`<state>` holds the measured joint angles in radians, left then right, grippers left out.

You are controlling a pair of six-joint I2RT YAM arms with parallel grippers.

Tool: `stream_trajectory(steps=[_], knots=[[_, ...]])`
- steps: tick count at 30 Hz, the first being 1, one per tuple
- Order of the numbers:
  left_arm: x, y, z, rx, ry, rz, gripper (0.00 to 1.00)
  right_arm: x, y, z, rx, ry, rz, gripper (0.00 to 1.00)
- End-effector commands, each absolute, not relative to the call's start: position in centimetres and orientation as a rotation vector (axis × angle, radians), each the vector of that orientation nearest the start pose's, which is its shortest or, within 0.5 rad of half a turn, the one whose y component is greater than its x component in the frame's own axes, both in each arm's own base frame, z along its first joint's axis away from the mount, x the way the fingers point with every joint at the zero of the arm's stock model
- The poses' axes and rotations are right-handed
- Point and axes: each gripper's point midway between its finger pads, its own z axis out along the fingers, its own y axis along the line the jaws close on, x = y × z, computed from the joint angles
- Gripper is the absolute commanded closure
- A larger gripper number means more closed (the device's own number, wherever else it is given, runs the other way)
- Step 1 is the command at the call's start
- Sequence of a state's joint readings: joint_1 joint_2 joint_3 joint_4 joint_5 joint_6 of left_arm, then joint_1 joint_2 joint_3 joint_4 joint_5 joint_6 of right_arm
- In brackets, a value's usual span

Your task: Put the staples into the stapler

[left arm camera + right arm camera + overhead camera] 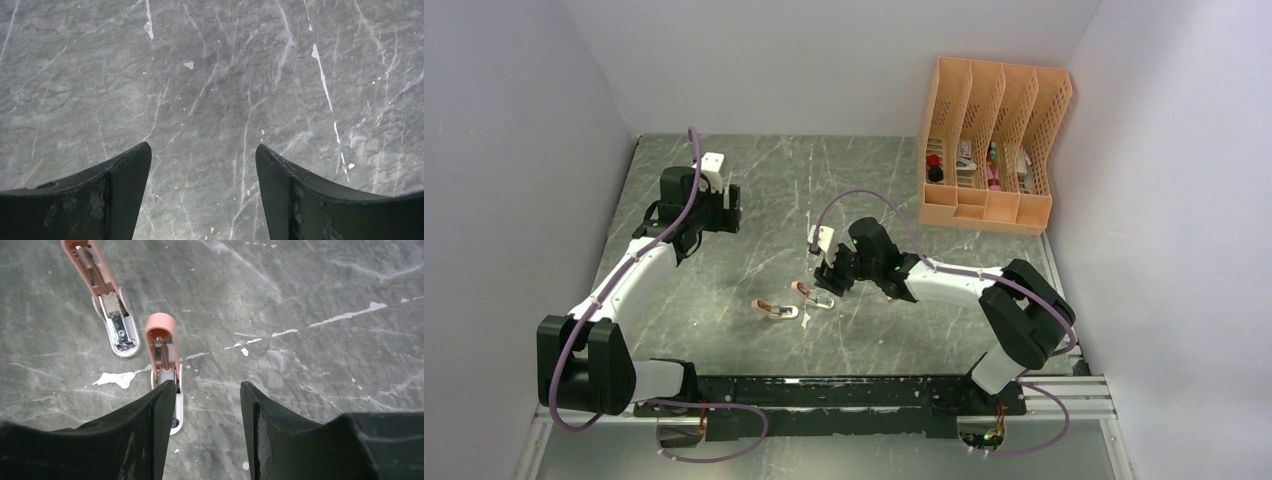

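Note:
Two salmon-pink mini staplers lie open on the marble table, side by side. The nearer stapler point(163, 342) point(813, 295) reaches under my right gripper's left finger point(150, 425), which hides part of its base. The other stapler point(107, 305) point(775, 309) lies further left with its metal channel showing. My right gripper point(207, 386) point(827, 277) hovers just right of the nearer stapler, open, with only bare table between its fingers. My left gripper point(202, 150) point(730, 213) is open over bare table at the back left, far from both staplers. The staples are out of view.
An orange slotted desk organizer point(990, 140) stands at the back right with several small items in its compartments. Grey walls close in the table on the left, back and right. A black rail point(824, 392) runs along the near edge.

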<state>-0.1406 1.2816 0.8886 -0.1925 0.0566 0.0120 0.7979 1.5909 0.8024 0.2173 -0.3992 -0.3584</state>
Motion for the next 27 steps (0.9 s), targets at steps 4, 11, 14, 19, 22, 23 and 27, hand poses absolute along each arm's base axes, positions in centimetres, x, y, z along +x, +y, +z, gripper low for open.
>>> stream_trajectory(steps=[4,11,14,19,22,23,27], knots=[[37.7,-6.8,15.9,0.227,2.145,-0.158,0.19,27.1,33.0,7.6,-1.327,1.728,0.584,0.45],[37.6,-6.8,15.9,0.226,2.145,-0.16,0.19,27.3,31.5,4.7,-1.333,1.855,0.499,0.45],[37.6,-6.8,15.9,0.226,2.145,-0.159,0.19,26.8,31.2,3.5,-1.349,1.889,0.506,0.45],[37.6,-6.8,16.0,0.228,2.143,-0.16,0.19,26.0,31.1,2.6,-1.384,1.902,0.54,0.45],[37.6,-6.8,15.9,0.227,2.145,-0.16,0.19,25.1,31.4,2.4,-1.428,1.891,0.592,0.45],[37.6,-6.9,15.9,0.227,2.144,-0.162,0.19,24.8,31.5,2.4,-1.433,1.887,0.607,0.45],[37.6,-6.9,15.9,0.228,2.145,-0.162,0.19,24.1,31.7,2.5,-1.449,1.874,0.655,0.46]])
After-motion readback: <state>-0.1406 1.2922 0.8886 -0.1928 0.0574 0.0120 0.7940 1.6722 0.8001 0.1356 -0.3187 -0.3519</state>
